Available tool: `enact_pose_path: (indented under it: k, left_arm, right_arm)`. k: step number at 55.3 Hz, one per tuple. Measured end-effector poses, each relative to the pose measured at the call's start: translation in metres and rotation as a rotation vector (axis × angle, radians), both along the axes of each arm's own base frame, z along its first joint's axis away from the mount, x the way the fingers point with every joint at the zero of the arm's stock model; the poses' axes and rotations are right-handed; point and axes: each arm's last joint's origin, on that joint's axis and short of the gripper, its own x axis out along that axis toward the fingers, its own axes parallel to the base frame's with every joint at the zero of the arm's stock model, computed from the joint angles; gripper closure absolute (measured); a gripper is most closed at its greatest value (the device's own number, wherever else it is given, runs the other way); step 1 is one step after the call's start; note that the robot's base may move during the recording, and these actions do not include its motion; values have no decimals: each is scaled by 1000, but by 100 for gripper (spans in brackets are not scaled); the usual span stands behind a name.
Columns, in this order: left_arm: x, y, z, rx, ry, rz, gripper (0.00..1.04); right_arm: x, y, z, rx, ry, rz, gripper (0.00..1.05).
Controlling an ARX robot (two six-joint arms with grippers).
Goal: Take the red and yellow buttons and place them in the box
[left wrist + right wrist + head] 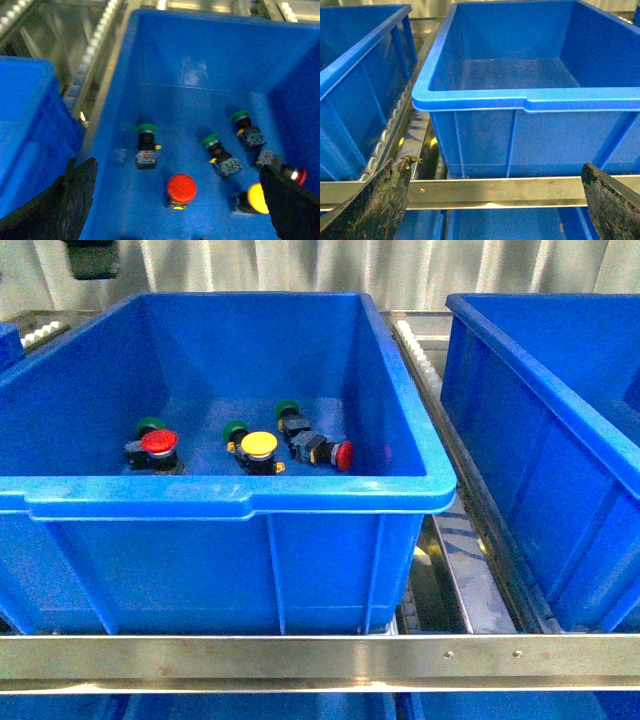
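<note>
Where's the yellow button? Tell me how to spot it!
Look in the big blue bin straight ahead. Near its front wall, the yellow button sits between two red buttons. It is the only yellow cap; the others are red or green.

Far back, pale grey pleated curtain (pixel 300 265), evenly and softly lit. Near, across the whole width, brushed steel crossbar (pixel 300 660). Between them, running near to far, rows of small white plastic rollers (pixel 415 350) on rack rails. Right of centre, flat steel channel (pixel 470 580) with dull glare.
</note>
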Motion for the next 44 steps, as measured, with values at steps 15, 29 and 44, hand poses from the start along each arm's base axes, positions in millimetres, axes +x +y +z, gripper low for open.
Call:
enact_pose_path:
  k: [15, 29, 44]
  left_arm:
    - [41, -59, -37, 4, 186, -36, 8]
    - [65, -80, -49, 42, 198, -35, 8]
    - [87, -100, -66, 64, 237, -59, 8]
  right_arm:
    - [0, 0, 0, 0, 0, 0, 6]
    - [0, 0, 0, 0, 0, 0, 6]
    - [0, 0, 0, 0, 0, 0, 6]
